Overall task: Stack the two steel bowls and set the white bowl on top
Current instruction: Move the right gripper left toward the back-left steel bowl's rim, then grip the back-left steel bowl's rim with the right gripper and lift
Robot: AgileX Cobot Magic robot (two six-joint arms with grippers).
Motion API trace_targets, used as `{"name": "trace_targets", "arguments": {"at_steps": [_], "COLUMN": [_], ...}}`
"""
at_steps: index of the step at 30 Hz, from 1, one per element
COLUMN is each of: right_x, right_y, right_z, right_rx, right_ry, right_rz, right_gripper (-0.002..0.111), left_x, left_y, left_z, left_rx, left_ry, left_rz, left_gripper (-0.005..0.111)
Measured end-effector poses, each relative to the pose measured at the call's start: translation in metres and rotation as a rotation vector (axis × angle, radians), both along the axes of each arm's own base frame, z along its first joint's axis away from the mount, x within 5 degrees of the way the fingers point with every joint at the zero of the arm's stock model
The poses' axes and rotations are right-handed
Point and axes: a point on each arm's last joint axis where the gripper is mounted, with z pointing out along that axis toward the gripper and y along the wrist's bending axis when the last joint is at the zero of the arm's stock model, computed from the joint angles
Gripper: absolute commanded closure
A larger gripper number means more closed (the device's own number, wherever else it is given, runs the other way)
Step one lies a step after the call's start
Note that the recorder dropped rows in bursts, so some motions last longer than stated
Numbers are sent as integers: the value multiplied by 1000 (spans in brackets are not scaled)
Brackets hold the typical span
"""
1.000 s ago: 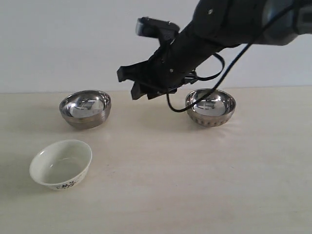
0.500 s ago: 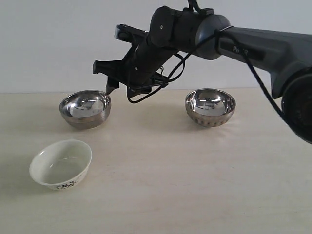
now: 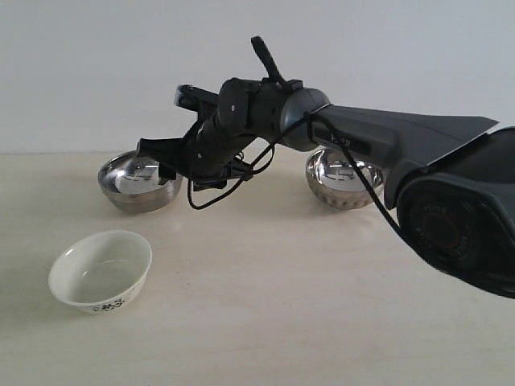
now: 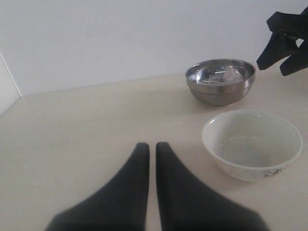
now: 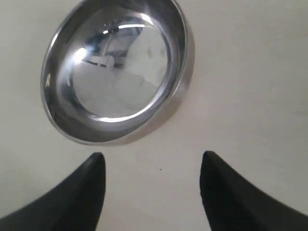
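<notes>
The plain steel bowl (image 3: 137, 186) (image 4: 220, 83) (image 5: 115, 72) stands at the back left of the table. Behind my right arm, the dimpled steel bowl (image 3: 348, 186) at the back right is partly hidden. In front of the plain bowl sits the white bowl (image 3: 100, 272) (image 4: 252, 144), upright and empty. My right gripper (image 3: 153, 159) (image 5: 151, 161) reaches across to the plain bowl's right rim, open, holding nothing, with the bowl just beyond its fingertips. My left gripper (image 4: 151, 147) is held well above the table, shut and empty; the exterior view does not show it.
The pale wooden table (image 3: 282, 305) meets a white wall at the back. My right arm (image 3: 386, 133) stretches across the back of the table from the right, with a loose cable (image 3: 217, 193) hanging under the wrist.
My right arm has swung left and come down, from between the two steel bowls to the plain bowl's rim. The bowls have not moved.
</notes>
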Motion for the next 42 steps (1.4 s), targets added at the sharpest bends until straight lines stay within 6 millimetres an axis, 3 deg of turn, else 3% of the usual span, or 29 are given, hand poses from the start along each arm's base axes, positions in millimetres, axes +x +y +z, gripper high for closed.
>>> {"name": "trace_targets", "arguments": {"at_steps": [19, 30, 42], "right_x": [-24, -15, -5], "right_y": [39, 49, 35], "right_z": [12, -10, -20], "right_rx": [104, 145, -39], "right_ry": [-53, -25, -46], "right_rz": [7, -36, -149], "right_gripper": [56, 56, 60], "left_x": [0, 0, 0], "left_y": [0, 0, 0], "left_z": [0, 0, 0], "left_rx": [0, 0, 0], "left_ry": [0, 0, 0], "left_rz": [0, 0, 0], "left_gripper": [103, 103, 103]}}
